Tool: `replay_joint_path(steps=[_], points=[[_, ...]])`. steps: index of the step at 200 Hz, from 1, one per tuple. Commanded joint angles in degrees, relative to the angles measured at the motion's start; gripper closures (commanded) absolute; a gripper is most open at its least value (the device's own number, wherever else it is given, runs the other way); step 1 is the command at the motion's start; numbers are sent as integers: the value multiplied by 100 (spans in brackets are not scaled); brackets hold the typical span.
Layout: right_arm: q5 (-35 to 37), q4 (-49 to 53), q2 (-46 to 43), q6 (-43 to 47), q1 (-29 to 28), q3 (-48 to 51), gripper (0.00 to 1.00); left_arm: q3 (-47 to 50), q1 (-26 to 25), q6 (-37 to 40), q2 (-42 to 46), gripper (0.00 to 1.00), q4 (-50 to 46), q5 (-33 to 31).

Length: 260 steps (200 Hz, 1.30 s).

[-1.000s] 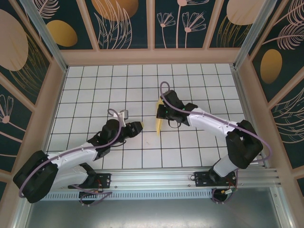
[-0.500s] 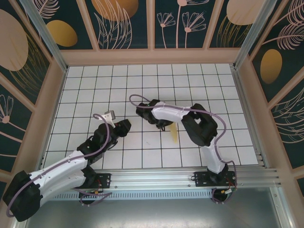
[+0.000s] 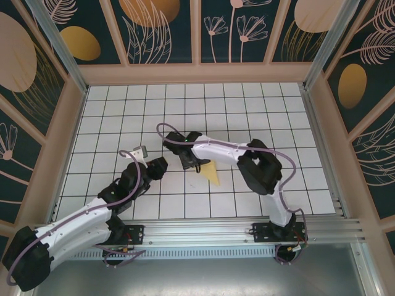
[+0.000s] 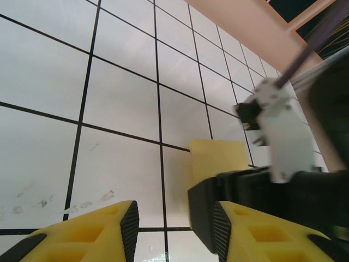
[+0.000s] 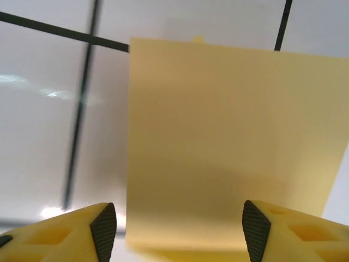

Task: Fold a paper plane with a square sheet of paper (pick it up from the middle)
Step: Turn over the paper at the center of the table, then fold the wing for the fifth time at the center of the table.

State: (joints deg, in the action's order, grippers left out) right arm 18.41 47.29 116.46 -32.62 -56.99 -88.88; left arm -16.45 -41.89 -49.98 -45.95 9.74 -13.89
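The pale-yellow sheet of paper (image 3: 212,173) lies flat on the white grid table (image 3: 123,117) near the middle. My right gripper (image 3: 199,167) hovers over the paper's left end, open. In the right wrist view the paper (image 5: 229,136) lies flat below the spread fingers of that gripper (image 5: 180,229), and neither pad touches it. My left gripper (image 3: 162,165) is about one tile to the left, open and empty. In the left wrist view the left gripper (image 4: 174,229) faces the paper (image 4: 218,157) and the right gripper's black body (image 4: 256,196).
The right arm's elbow (image 3: 259,168) stands just right of the paper. Wooden walls (image 3: 197,73) enclose the table on three sides. An aluminium rail (image 3: 203,231) with both arm bases runs along the near edge.
The right gripper has opened and let go of the paper, which now lies flat on the table. The right wrist has swung left and low over it. The left gripper has shifted slightly left.
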Motion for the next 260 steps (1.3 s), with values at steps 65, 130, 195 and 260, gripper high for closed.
replay_joint_path(steps=[65, 130, 195, 260], points=[[-3396, -3989, -3860, -130, 1464, 4307, 78, -150, -2, 251, -1237, 57, 1015, 1420], [-4359, -4836, -3720, -61, 2016, 5012, 94, -626, -1, -180, -2977, 58, 1924, 2596], [-4406, -5026, -3074, 71, 2301, 4975, 95, -830, -2, -329, -3444, 57, 1971, 2817], [-4639, -5513, -2581, 64, 2683, 5299, 95, -1036, -1, -390, -3865, 55, 2061, 3119]])
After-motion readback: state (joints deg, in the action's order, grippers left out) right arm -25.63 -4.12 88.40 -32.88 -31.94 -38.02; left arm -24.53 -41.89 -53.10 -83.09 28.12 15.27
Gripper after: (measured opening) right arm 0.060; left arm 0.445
